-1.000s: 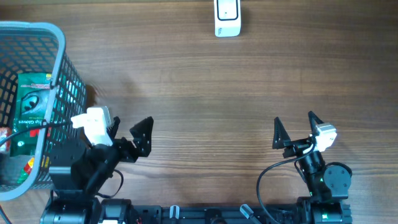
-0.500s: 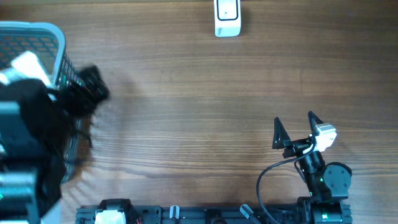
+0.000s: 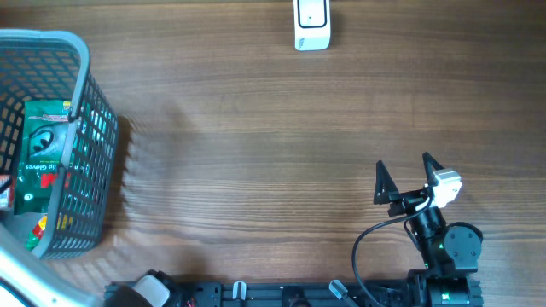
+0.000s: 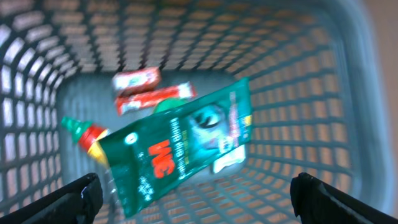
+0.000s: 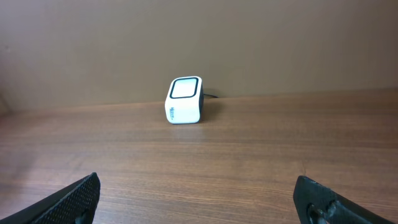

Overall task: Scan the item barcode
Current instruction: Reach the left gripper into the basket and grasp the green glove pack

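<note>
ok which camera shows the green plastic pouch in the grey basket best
The left wrist view: it looks straight down into the grey mesh basket, with the green plastic pouch whole and central, though blurred. The overhead view shows it at the frame edge, partly behind the basket wall. The right wrist view misses it.

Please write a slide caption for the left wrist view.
Open left tool looks into the mesh basket at a green packet and red items.

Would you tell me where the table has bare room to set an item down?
The tabletop is bare between the basket, the scanner and the right gripper. Inside the basket it is crowded: a green packet over smaller items.
</note>
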Motion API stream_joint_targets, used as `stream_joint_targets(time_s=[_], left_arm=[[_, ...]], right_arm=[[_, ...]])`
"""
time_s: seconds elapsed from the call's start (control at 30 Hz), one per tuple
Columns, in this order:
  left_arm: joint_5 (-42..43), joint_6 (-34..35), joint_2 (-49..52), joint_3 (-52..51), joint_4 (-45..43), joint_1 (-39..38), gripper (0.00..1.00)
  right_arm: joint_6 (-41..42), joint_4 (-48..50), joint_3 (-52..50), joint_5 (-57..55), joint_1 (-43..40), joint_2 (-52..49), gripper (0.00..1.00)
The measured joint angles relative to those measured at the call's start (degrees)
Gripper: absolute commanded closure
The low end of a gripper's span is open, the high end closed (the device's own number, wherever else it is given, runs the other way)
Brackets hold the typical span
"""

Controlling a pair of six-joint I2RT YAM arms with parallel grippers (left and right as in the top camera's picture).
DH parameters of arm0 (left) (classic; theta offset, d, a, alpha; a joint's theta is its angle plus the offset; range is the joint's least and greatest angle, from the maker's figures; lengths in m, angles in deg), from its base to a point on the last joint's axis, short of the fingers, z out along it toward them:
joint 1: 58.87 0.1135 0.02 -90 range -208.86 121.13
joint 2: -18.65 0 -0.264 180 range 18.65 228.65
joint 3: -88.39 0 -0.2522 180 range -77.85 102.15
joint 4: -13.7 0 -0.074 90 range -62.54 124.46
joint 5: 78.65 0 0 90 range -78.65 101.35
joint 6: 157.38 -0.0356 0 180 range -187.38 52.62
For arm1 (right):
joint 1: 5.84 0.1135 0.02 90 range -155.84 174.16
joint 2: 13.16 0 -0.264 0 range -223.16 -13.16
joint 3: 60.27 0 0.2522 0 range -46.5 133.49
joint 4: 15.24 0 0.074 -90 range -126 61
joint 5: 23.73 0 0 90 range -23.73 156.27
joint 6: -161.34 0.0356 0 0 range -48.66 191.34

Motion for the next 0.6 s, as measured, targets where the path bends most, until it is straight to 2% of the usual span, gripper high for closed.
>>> stream_joint_targets(time_s=[0.13,0.33,0.6], left_arm=[[4.2,-0.9,4.9,-0.5,1.4,5.8,0.0],[5.5,-4.4,12.5,-5.1,-0.2,7.0,0.0],[5.5,-14.6,18.7,-7.3,-3.9,7.5,0.0]], right_arm=[[0.0,0.0,0.0,0.0,0.0,0.0,0.0],[0.0,0.0,0.0,0.0,0.0,0.0,0.0],[0.0,0.0,0.0,0.0,0.0,0.0,0.0]])
